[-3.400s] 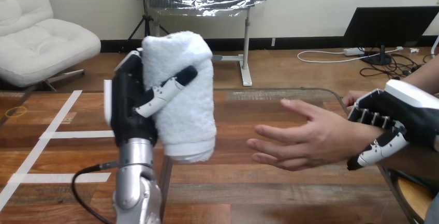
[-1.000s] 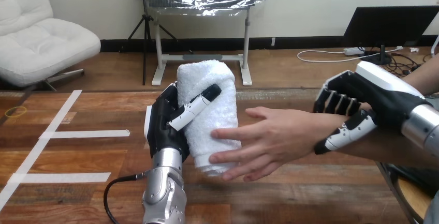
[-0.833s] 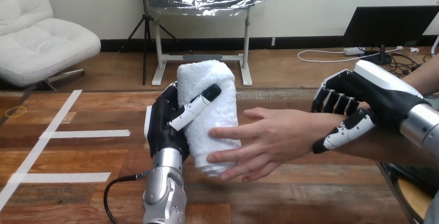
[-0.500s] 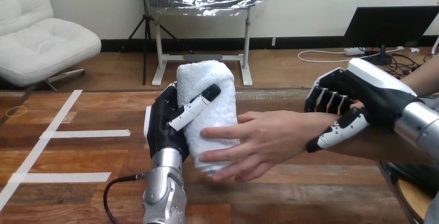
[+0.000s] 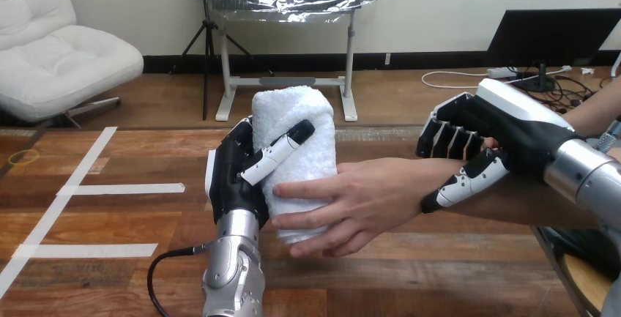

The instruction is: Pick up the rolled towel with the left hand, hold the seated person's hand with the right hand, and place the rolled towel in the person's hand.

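The towel [image 5: 296,123] is held upright above the table [image 5: 110,214] by the left hand [image 5: 233,178]. It is clasped between the thumb, which is laid slantwise across the front of the roll, and the fingers, which are hidden behind it. The top of the roll stands clear above the thumb tip, and its lower end hangs below the thumb, just right of the palm.

The person's hand [image 5: 359,200] is laid against the lower right part of the towel, below the left thumb tip. Its fingers are spread across the front of the roll and touch it, and the fingertips reach almost to the left palm. Whether they are closed round the roll cannot be told.

The person's wrist [image 5: 406,174] is grasped by the right hand [image 5: 505,130]. The fingers [image 5: 447,138] are curled over the top of the wrist and the thumb is brought along its near side, so that the wrist lies between them. The right fingers are well apart from the towel.
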`<state>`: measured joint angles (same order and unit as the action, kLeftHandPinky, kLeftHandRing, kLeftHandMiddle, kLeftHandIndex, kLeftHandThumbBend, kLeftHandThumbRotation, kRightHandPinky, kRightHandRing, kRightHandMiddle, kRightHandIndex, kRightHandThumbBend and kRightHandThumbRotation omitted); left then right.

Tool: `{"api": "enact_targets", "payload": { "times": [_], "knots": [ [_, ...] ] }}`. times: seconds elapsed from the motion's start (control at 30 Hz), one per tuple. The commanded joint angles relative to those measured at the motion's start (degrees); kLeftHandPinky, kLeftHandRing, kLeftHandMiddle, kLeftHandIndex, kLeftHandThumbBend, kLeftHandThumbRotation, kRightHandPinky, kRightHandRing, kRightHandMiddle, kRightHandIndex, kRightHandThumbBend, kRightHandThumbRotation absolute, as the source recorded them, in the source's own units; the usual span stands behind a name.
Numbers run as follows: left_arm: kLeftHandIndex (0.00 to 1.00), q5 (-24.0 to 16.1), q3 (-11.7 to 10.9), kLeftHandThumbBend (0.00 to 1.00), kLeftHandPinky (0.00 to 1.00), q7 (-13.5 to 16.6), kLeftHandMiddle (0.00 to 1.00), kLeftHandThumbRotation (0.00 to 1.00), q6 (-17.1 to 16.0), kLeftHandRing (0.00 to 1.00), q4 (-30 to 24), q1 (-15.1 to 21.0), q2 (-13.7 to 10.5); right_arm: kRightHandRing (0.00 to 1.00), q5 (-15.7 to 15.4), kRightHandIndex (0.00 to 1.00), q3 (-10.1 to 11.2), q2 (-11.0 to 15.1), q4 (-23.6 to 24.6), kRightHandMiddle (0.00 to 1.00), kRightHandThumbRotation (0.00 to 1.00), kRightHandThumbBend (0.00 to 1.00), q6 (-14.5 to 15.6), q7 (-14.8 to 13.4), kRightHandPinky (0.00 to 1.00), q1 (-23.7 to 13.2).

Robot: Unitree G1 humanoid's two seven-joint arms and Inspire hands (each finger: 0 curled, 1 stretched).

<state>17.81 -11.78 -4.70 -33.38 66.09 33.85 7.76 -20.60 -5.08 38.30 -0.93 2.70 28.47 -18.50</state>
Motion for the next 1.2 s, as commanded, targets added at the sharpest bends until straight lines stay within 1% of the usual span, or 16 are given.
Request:
{"api": "enact_targets", "payload": {
  "times": [0.0,0.37,0.53,0.83,0.97,1.17],
  "knots": [
    [0.41,0.6,2.0,0.75,0.29,-3.1,0.40,0.00,-2.3,0.36,-2.7,18.2,13.6,0.45,-1.0,0.51,-1.3,-1.8,-0.7,0.49,0.02,0.92,3.9,0.0,0.38,-4.9],
    [0.41,0.1,2.7,0.78,0.29,-3.4,0.40,0.00,-2.7,0.35,-3.1,17.3,14.1,0.45,-0.6,0.51,-1.6,-2.1,-0.2,0.49,0.01,0.93,5.0,-0.4,0.39,-5.0],
    [0.41,-0.2,3.0,0.77,0.29,-3.3,0.40,0.00,-2.8,0.35,-3.2,17.1,14.0,0.45,-0.5,0.51,-1.7,-2.2,-0.2,0.49,0.01,0.93,5.1,-0.6,0.39,-5.0],
    [0.42,0.8,2.6,0.76,0.30,-4.2,0.40,0.00,-2.3,0.36,-3.6,16.8,14.2,0.46,-0.2,0.50,-1.9,-2.4,-0.1,0.49,0.00,0.93,5.5,-0.7,0.40,-5.1],
    [0.41,2.3,1.8,0.75,0.30,-5.5,0.40,0.00,-2.1,0.35,-4.0,16.9,14.5,0.45,-0.2,0.50,-2.0,-2.5,-0.2,0.49,0.00,0.93,5.2,-0.9,0.40,-5.2],
    [0.41,2.7,1.8,0.75,0.30,-5.2,0.40,0.00,-1.9,0.35,-4.3,16.9,14.4,0.45,0.0,0.50,-2.1,-2.7,-0.5,0.49,0.00,0.93,4.6,-0.9,0.39,-5.3]
  ]
}}
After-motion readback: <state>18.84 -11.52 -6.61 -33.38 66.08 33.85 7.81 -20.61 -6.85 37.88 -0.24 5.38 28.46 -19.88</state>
